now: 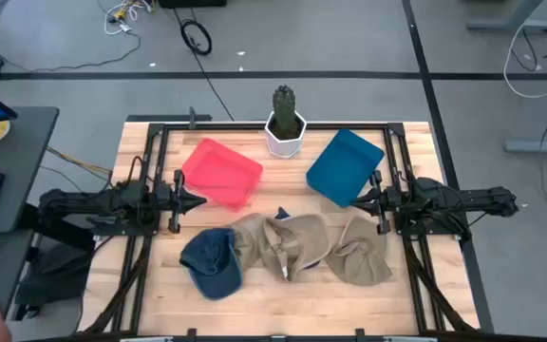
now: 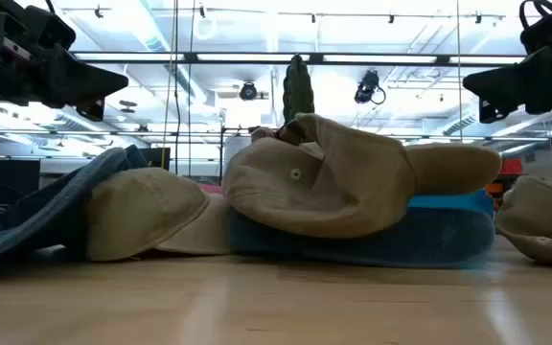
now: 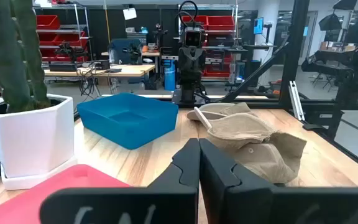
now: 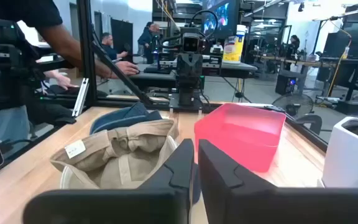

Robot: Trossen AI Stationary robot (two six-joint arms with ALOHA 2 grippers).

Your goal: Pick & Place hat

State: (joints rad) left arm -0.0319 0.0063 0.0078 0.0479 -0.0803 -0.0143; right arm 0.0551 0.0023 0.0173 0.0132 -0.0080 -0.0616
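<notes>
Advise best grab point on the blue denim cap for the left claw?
Take the blue denim cap by its crown, coming straight down. It lies at the pile's left end, only its right edge touching the tan cap. The left claw is nearest, probably.

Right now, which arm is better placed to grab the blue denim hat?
Left, probably. The blue denim hat lies at the pile's left end, nearest the left gripper. The right gripper sits past the tan hats. Both grippers' fingers are shut and hold nothing.

Soft matt cloth makes the tan caps [image 1: 283, 242] and blue cap [image 1: 210, 260], lying on a smooth pale wooden tabletop [image 1: 416, 304] beside glossy-looking plastic red bin [image 1: 220, 172] and blue bin [image 1: 344, 165].
</notes>
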